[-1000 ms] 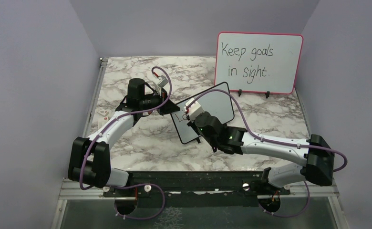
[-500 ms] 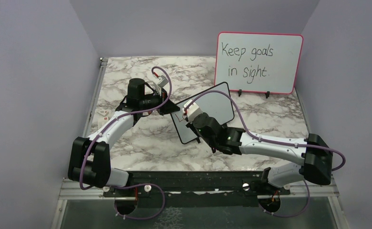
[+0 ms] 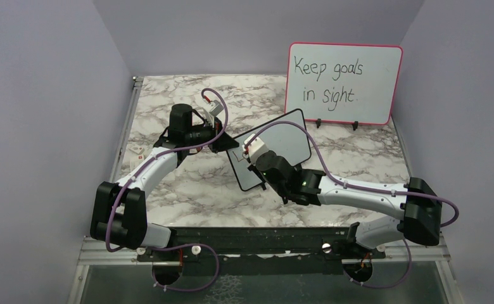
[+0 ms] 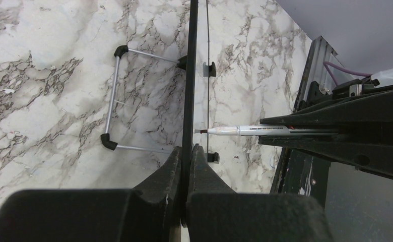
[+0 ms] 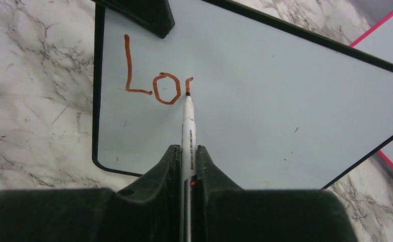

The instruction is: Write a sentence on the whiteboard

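The whiteboard (image 3: 289,136), black-framed, stands tilted at mid-table. My left gripper (image 3: 224,144) is shut on its left edge; in the left wrist view the frame (image 4: 189,75) runs edge-on between the closed jaws of that gripper (image 4: 185,150). My right gripper (image 5: 188,148) is shut on a white marker (image 5: 188,126), which points at the board face (image 5: 265,116). The marker's tip touches the board at the bottom of a short fresh stroke. Of the sentence (image 5: 154,83), reddish-brown "Lo" and that stroke show. From the left wrist, the marker (image 4: 245,130) meets the board from the right.
A larger pink-framed board (image 3: 344,82) reading "Keep goals in sight" stands at the back right. A wire stand (image 4: 115,98) lies on the marble behind the whiteboard. A small white item (image 3: 137,151) lies at the table's left edge. A black rail (image 3: 257,237) runs along the near edge.
My right gripper, with the marker in it, has edged slightly left and down over the board. The left arm and the whiteboard have stayed put.
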`<state>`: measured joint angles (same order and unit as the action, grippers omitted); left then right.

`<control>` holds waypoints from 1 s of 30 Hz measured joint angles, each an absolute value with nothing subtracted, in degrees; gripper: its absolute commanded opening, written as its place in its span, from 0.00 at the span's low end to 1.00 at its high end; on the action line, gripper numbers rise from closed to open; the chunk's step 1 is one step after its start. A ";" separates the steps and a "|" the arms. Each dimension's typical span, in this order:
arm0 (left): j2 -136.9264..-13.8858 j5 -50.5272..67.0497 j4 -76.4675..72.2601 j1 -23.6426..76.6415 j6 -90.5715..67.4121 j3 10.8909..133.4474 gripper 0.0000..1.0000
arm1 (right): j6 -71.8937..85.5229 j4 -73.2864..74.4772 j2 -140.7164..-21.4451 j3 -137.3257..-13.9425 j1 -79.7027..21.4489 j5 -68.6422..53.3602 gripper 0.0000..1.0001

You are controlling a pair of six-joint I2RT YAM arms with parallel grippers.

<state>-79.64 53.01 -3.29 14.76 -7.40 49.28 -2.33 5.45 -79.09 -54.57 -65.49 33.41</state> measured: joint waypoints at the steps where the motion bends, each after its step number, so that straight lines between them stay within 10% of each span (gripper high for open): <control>1: -79.64 53.04 -3.29 14.76 -7.40 49.28 0.00 | -2.28 5.72 -79.09 -54.54 -65.49 33.41 0.00; 30: -79.72 52.93 -3.25 14.76 -7.40 49.30 0.00 | -1.06 7.35 -78.96 -53.74 -65.49 33.54 0.00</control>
